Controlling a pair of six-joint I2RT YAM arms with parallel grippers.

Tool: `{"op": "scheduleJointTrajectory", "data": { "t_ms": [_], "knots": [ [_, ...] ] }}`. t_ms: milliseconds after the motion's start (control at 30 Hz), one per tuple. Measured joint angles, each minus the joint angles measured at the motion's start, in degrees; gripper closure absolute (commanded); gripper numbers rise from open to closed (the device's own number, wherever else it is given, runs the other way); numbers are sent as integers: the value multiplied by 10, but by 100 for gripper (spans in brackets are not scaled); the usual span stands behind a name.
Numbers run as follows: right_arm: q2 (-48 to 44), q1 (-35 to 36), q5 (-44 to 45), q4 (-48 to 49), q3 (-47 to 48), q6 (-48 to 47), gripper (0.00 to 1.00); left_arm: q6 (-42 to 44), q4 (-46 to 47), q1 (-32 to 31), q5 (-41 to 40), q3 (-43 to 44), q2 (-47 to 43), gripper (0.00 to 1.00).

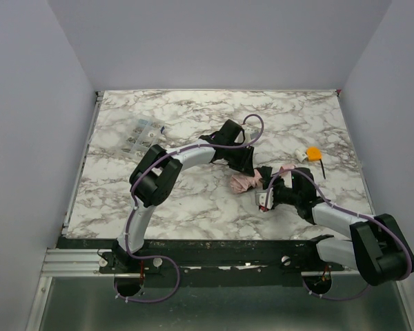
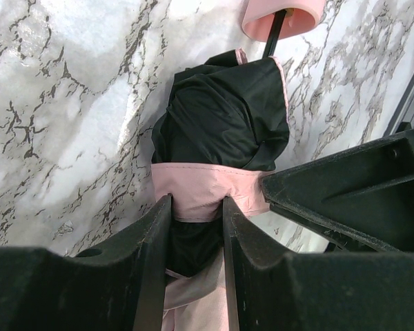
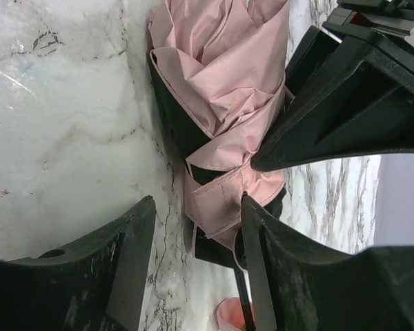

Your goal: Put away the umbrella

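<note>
The umbrella (image 1: 243, 182) lies folded near the middle of the marble table, pale pink outside with dark lining. In the left wrist view its bundle (image 2: 221, 117) is wrapped by a pink strap (image 2: 207, 189), and the thin shaft (image 2: 272, 38) runs up to the pink handle (image 2: 283, 17). My left gripper (image 2: 196, 203) is shut on the bundle just below the strap. My right gripper (image 3: 196, 207) stands open astride the loose strap end (image 3: 224, 196); its right finger touches the strap, its left finger is apart over bare marble. The two grippers nearly touch (image 1: 250, 171) (image 1: 265, 196).
A small orange object (image 1: 313, 153) with a white piece (image 1: 300, 153) lies to the right of the umbrella. A clear plastic item (image 1: 141, 134) sits at the back left. Grey walls enclose the table (image 1: 193, 117) on three sides.
</note>
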Motion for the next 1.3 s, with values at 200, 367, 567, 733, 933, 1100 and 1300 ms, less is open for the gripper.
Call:
{"op": "scheduleJointTrajectory", "data": {
  "t_ms": [200,367,567,733,933,1100,1300],
  "knots": [
    [3,0,0,51,-20,0,53,1,-3,0,0,1,0,70],
    [6,0,2,92,-34,1,57,2,-4,0,1,1,0,70],
    [6,0,2,121,-37,9,61,2,-4,0,2,1,1,70],
    [10,0,2,132,-38,15,57,2,-4,0,2,3,1,70],
    [10,0,2,130,-38,8,47,4,-4,0,2,4,2,70],
    [18,0,2,131,-41,-2,56,6,-4,0,3,4,2,69],
    [26,2,2,131,-41,-7,71,7,-8,0,3,5,2,69]
  ]
}}
